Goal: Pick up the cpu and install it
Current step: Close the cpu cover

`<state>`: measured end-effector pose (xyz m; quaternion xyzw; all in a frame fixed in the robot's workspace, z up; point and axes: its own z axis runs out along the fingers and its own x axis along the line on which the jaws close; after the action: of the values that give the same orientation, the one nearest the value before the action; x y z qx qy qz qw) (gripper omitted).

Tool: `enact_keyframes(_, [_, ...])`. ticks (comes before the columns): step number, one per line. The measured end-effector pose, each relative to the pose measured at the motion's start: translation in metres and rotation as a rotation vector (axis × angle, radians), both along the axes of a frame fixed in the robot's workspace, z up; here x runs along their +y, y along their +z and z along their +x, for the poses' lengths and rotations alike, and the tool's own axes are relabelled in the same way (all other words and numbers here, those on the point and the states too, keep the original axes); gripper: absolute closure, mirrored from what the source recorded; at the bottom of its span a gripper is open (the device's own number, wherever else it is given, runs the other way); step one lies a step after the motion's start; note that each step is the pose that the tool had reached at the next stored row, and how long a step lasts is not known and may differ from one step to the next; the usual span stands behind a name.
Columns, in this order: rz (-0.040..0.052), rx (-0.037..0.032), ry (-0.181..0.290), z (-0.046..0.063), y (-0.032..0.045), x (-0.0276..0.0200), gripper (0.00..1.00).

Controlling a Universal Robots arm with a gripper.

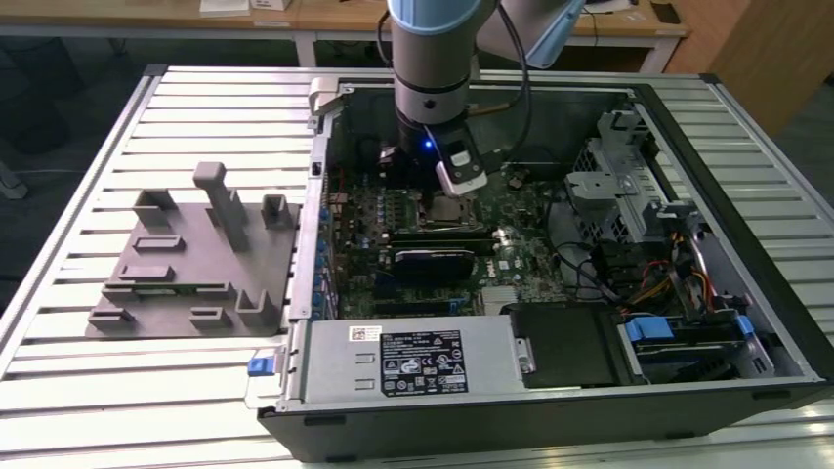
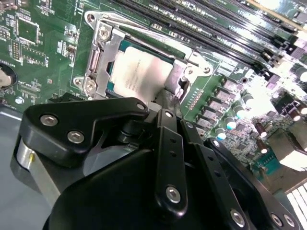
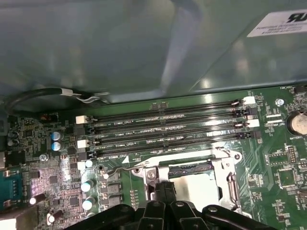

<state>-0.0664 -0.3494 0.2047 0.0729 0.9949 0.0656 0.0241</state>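
In the metal-framed socket on the motherboard, the cpu lies flat, silvery top up, in both wrist views. The gripper hangs at the cpu's edge, its fingers drawn together with nothing visible between them. Memory slots run just beside the socket. In the exterior view the arm reaches into the open computer case; the grey fixture sits well apart on the slatted table

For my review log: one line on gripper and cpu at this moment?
gripper: shut, tips at cpu edge | cpu: lying in socket
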Motion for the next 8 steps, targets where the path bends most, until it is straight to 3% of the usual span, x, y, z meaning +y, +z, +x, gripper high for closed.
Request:
enact_keyframes(3, [-0.0082, -0.0008, 0.0, 0.0001, 0.0017, 0.0001, 0.89])
enact_keyframes(5, [-0.019, -0.0101, 0.0, 0.0001, 0.0017, 0.0, 0.89])
enact_keyframes(6, [-0.0238, -0.0213, 0.0, -0.0001, 0.0018, -0.0001, 0.89])
enact_keyframes(8, [-0.0317, -0.0548, 0.0, -0.0007, 0.0018, 0.0, 0.89])
